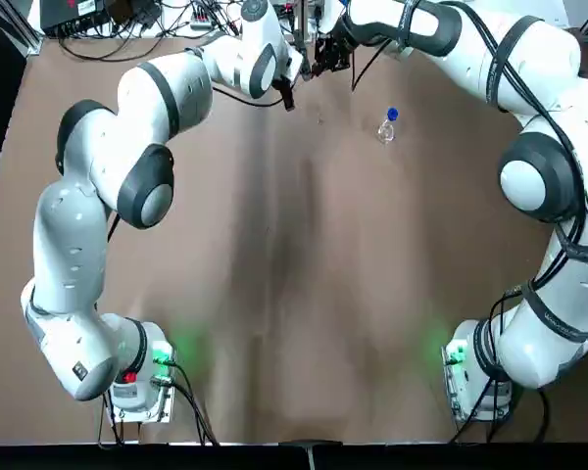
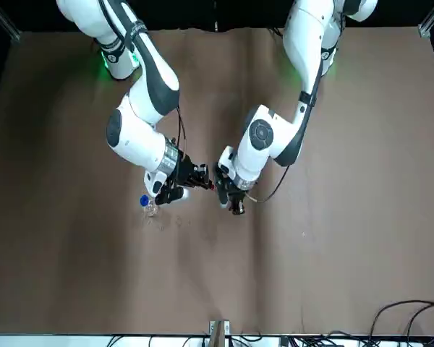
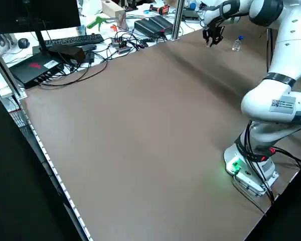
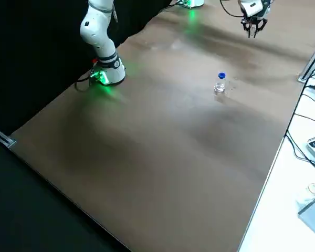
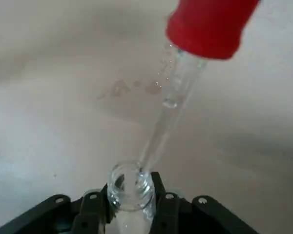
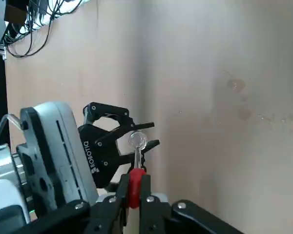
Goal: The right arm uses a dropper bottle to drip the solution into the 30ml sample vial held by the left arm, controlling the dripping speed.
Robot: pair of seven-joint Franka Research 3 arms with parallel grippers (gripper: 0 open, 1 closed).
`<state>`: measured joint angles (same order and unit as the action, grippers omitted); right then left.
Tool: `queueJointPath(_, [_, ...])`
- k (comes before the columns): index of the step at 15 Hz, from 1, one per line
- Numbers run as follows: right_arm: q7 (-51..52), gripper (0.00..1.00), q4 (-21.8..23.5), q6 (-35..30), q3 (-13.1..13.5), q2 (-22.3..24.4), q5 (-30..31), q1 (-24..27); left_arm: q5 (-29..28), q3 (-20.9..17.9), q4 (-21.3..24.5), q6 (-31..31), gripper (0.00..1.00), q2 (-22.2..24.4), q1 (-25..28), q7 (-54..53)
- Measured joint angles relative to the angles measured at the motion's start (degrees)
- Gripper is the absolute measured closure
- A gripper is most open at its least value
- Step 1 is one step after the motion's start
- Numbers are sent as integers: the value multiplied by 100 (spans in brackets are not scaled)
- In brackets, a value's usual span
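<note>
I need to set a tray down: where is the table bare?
The table looks bare between both arms' bases. It is crowded at the far side, where the left tool, right tool and blue-collared bottle cluster.

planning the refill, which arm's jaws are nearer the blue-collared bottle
Right. The right jaws hang close beside the bottle; the left jaws are farther off, beyond them.

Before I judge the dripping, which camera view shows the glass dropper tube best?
The left wrist view: the tube slants down to the vial's mouth. The right wrist view shows it partly; the others don't show it clearly.
</note>
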<state>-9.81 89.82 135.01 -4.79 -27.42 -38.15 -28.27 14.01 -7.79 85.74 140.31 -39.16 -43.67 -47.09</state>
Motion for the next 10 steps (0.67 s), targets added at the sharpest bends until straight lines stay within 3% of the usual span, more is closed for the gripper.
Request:
queueJointPath(3, [-85, 94, 0, 0, -1, 0, 0, -21, 0, 0, -2, 0, 70, 0, 0, 1])
queueJointPath(10, [-212, 94, 0, 0, 12, -5, 0, -23, 0, 0, -3, -2, 70, -2, -2, 2])
